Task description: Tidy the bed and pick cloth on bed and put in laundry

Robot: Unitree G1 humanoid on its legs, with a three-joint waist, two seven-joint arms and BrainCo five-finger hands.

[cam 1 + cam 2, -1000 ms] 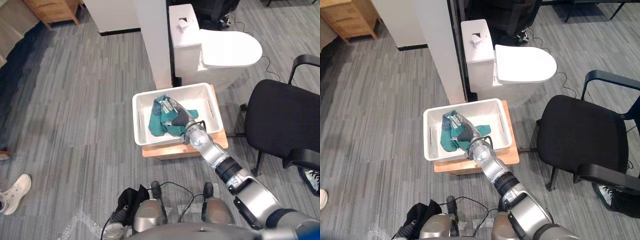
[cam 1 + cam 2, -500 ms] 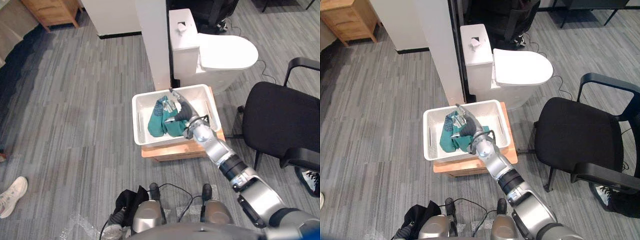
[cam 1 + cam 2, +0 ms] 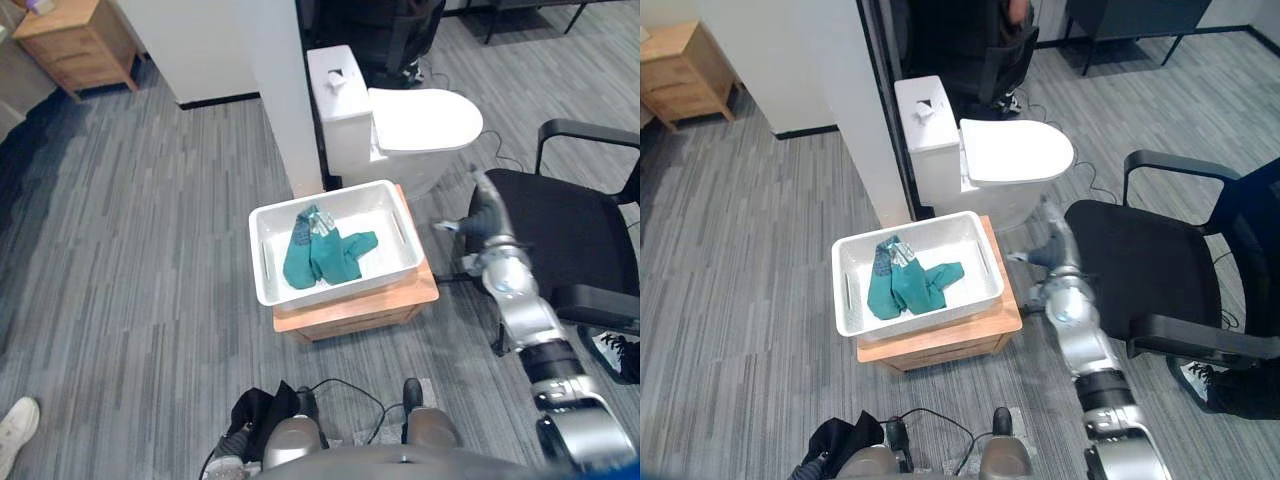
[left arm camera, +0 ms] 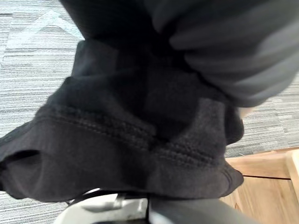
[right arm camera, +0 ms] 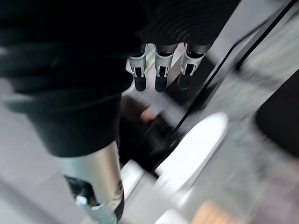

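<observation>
Green cloth [image 3: 325,256] lay in white basket [image 3: 335,290] on wooden stand [image 3: 352,313]. Right hand [image 3: 484,214] hung apart, past basket's right edge, fingers straight, empty. Left hand [image 4: 233,44] against dark cloth [image 4: 117,140]; grip could not be told.

Silver-grey right arm [image 3: 521,312], black-banded; right hand [image 3: 484,213] under dark ribbed cover; fingers [image 5: 158,71] silver, dark-tipped.

No legible txt, labels, nos. or signs on any obj. in view.
</observation>
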